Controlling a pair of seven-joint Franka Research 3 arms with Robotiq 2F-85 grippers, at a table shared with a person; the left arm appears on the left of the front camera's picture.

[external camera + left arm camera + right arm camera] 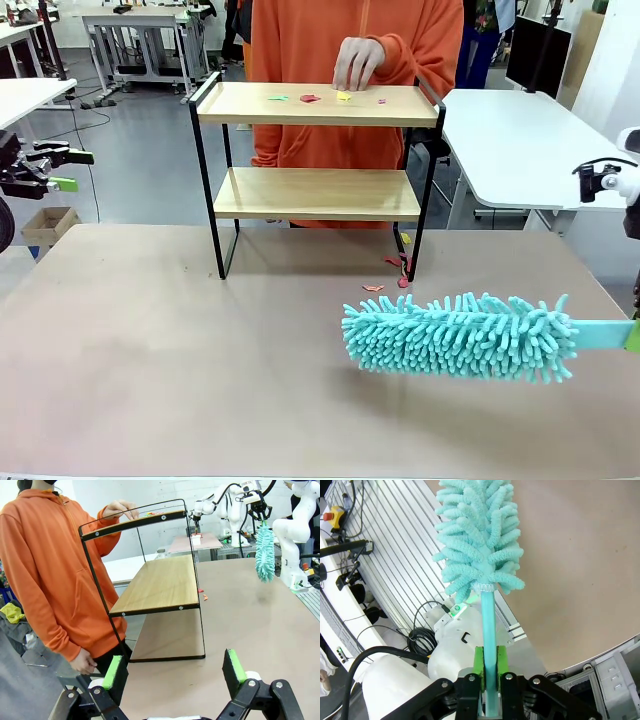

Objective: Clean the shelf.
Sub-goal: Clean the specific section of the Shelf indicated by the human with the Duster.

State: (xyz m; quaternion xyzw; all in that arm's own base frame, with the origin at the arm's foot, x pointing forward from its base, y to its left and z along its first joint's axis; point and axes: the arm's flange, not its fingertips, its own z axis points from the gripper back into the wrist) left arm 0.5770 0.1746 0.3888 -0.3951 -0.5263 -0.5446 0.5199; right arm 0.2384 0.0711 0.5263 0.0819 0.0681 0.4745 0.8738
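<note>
the shelf (315, 105) sits mid-table (150, 350) at the far edge by the person (350, 40), looks light but stiff so I'd steady it by the black frame, right gripper (490, 662) clamped on the soft duster (460, 335) handle, left gripper (175, 662) wide open and empty

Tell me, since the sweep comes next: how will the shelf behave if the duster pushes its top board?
The shelf probably slides or tips: thin frame, tall on narrow legs. The person's hand at its top board may steady it. The fluffy duster should push only gently.
</note>
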